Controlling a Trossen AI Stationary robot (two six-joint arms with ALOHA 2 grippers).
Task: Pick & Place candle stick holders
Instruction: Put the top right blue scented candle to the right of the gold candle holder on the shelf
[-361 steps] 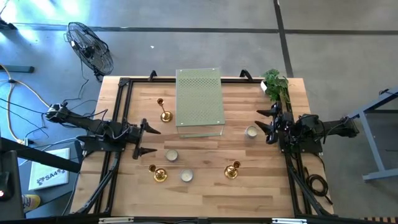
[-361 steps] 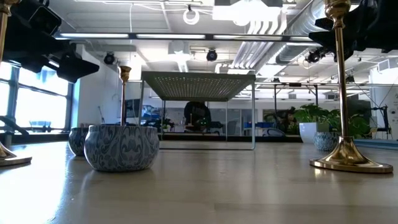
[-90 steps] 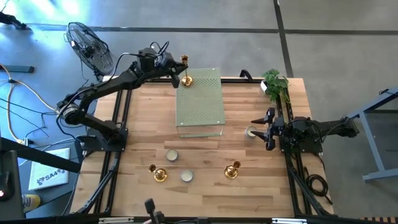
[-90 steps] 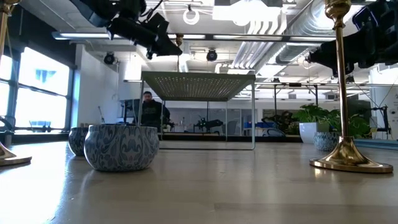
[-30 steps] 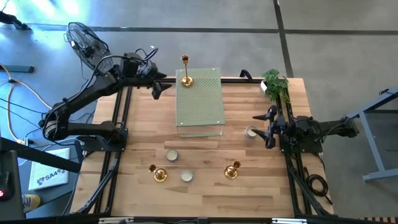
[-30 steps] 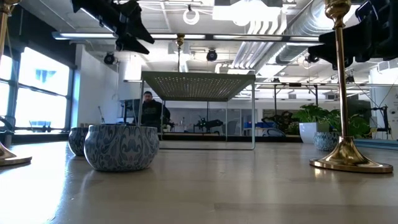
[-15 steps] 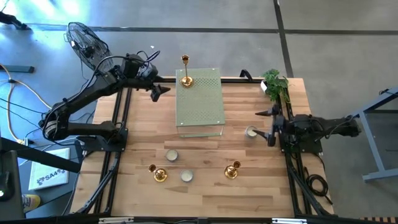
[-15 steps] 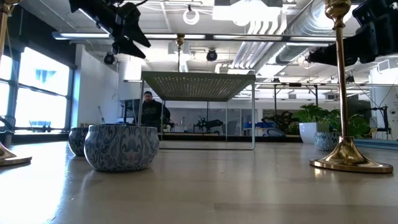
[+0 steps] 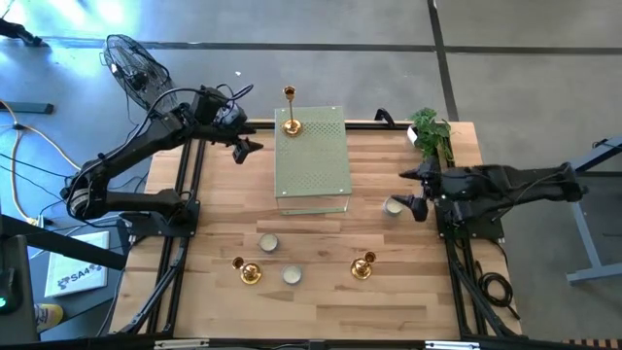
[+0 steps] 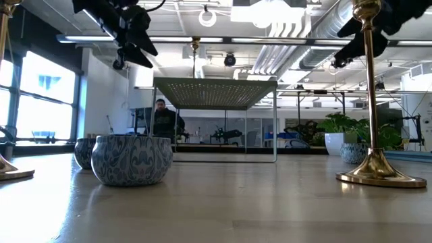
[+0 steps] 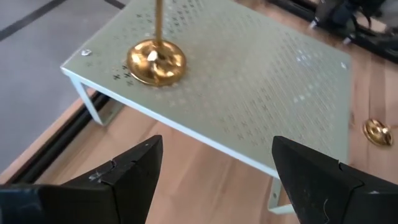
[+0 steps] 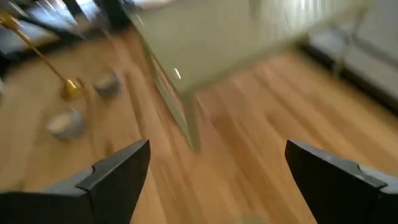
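Observation:
One gold candle stick holder (image 9: 290,123) stands upright on the far end of the pale green perforated slab (image 9: 313,165); its base (image 11: 155,61) shows in the left wrist view. My left gripper (image 9: 247,142) hangs open just left of it, holding nothing. Two more gold holders (image 9: 250,273) (image 9: 362,266) stand near the front edge. Blue-grey patterned cups sit at the front (image 9: 268,243) (image 9: 292,275). A third cup (image 9: 393,205) lies right of the slab. My right gripper (image 9: 414,192) is open high above the table, its fingers (image 12: 118,168) wide apart and empty.
A potted plant (image 9: 431,132) stands at the table's back right corner, behind the right arm. Black frame rails (image 9: 191,185) run along both sides. A fan (image 9: 141,73) stands on the floor beyond the table. A person (image 10: 160,119) shows far off in the room.
The right gripper has stayed high above the table, and its jaws have opened wider. The left gripper has risen and moved beside the far end of the slab, still open.

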